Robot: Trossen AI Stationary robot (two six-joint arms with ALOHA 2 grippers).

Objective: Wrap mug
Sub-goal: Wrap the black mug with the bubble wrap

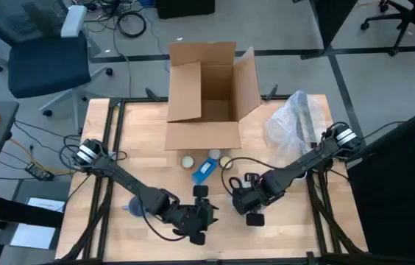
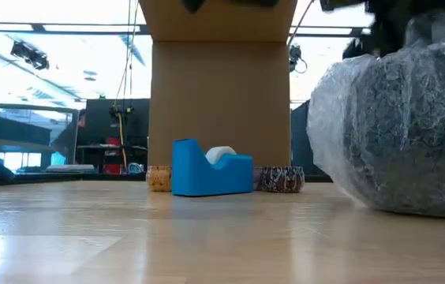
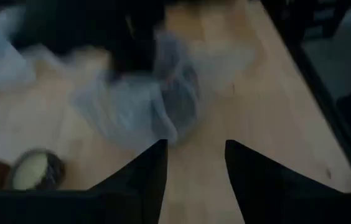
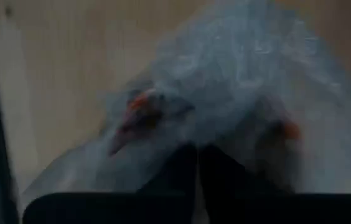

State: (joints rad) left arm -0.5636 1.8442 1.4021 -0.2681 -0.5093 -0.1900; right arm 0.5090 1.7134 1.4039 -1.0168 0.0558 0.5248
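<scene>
The mug is a dark shape wrapped in clear bubble wrap [image 2: 396,126], standing on the table near its front, right of centre. In the high view my right gripper [image 1: 250,200] covers it from above and is shut on the wrap [image 4: 244,93]. My left gripper [image 1: 206,215] is just to the bundle's left, low over the table. It is open, and its fingers [image 3: 157,174] point at the bundle [image 3: 175,106] without touching it. My right gripper comes from above, fingers pointing down, and its closed fingertips [image 4: 188,168] pinch the bubble wrap on the bundle's upper side [image 4: 163,118]. How many layers they have cannot be told. The bundle's underside [image 2: 400,207] rests on the table.
An open cardboard box [image 1: 207,96] stands at the far middle, with a loose heap of bubble wrap [image 1: 296,121] to its right. A blue tape dispenser [image 1: 205,171] and three tape rolls [image 1: 187,162] [image 1: 226,160] lie before the box. A pale blue thing [image 1: 134,208] lies under the left arm.
</scene>
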